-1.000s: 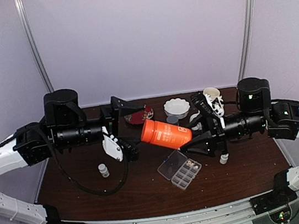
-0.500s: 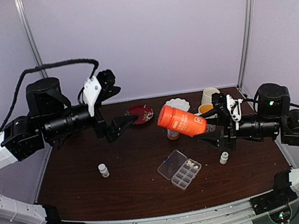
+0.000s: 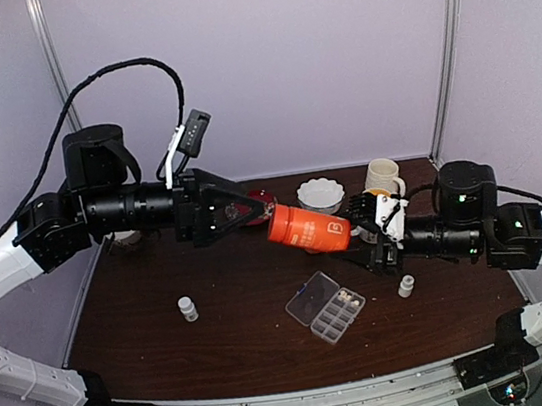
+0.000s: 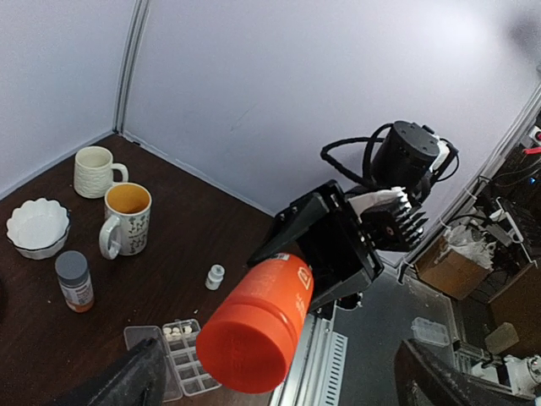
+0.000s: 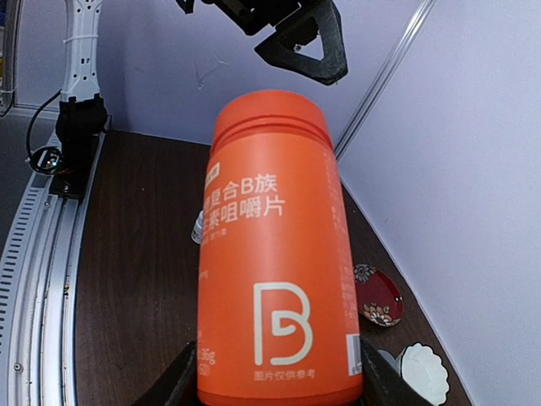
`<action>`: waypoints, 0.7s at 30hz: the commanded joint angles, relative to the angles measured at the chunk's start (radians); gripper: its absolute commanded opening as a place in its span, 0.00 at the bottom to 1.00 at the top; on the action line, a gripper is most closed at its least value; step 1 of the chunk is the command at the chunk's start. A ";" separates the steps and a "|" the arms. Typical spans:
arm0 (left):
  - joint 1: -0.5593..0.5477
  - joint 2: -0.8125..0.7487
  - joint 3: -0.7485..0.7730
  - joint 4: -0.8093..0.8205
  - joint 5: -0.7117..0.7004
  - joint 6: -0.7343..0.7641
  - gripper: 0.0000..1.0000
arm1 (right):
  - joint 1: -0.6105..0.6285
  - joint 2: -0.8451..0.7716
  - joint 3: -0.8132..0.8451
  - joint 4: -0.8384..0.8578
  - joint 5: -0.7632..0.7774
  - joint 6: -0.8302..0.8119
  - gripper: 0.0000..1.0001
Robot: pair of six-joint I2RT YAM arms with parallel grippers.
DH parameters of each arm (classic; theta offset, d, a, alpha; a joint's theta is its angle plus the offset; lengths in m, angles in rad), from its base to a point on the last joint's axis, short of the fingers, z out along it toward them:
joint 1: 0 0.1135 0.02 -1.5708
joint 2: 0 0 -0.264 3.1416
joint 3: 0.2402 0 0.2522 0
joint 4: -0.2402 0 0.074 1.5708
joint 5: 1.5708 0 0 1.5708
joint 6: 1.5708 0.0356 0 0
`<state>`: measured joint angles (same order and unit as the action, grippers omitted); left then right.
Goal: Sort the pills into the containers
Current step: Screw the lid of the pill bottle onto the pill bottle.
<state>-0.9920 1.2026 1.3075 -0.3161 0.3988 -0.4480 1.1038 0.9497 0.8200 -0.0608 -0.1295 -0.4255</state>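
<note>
My right gripper [image 3: 360,223] is shut on the base of a capped orange bottle [image 3: 305,228] and holds it tilted above the table, cap toward the left arm. My left gripper [image 3: 250,209] is open, its tips just short of the cap. In the left wrist view the cap [image 4: 249,342] sits between my spread fingers [image 4: 127,382]. In the right wrist view the bottle [image 5: 279,271] fills the frame between my fingers [image 5: 173,385]. The clear organiser box [image 3: 326,306] lies open below, with small white pills [image 4: 179,331] in some compartments.
Two small white vials [image 3: 187,309] [image 3: 405,287] stand on the table. A grey-capped amber bottle [image 4: 74,281], two mugs [image 4: 125,218] [image 4: 91,172], a white bowl [image 3: 320,194] and a red dish [image 5: 376,296] stand along the back.
My left arm rose a little and turned its gripper and now points its open gripper at the bottle's cap. My right arm lowered the bottle and moved it left toward it.
</note>
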 commanded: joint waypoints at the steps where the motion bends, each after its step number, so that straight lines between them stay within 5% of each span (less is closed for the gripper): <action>1: 0.000 0.026 0.036 -0.014 0.082 -0.095 0.97 | 0.039 0.018 0.049 0.058 0.057 -0.042 0.00; 12: 0.001 0.054 0.015 -0.035 0.067 -0.118 0.97 | 0.077 0.042 0.059 0.112 0.081 -0.062 0.00; 21: 0.000 0.067 0.010 -0.039 0.134 -0.116 0.82 | 0.077 0.067 0.072 0.109 0.092 -0.046 0.00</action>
<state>-0.9920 1.2625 1.3163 -0.3737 0.4900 -0.5617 1.1740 1.0092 0.8494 0.0116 -0.0612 -0.4831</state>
